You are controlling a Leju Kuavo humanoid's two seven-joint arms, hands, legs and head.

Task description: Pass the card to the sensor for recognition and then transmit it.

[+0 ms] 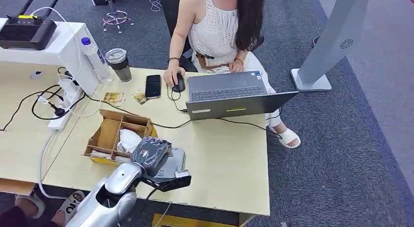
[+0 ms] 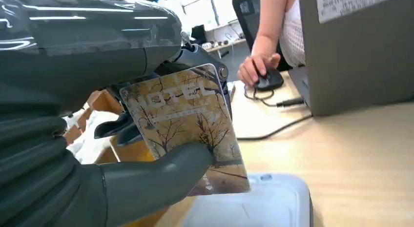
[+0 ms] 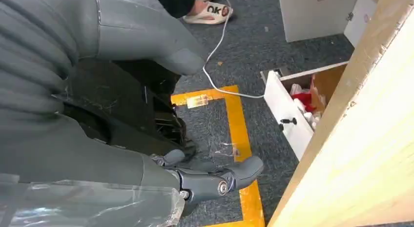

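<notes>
The left hand point(image 2: 146, 183) pinches one hotel card point(image 2: 188, 124) over one grey sensor point(image 2: 263, 205) (seemingly just above); right hand point(image 3: 210, 180) fingers apart, empty.

Left robot hand point(image 2: 146, 154) pinching card point(image 2: 188, 124) (thumb in front), right robot hand point(image 3: 210, 180) hanging

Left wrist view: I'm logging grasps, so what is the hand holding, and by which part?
The left hand holds the hotel card, its thumb pressed on the card's printed face near the lower part, fingers behind it.
</notes>
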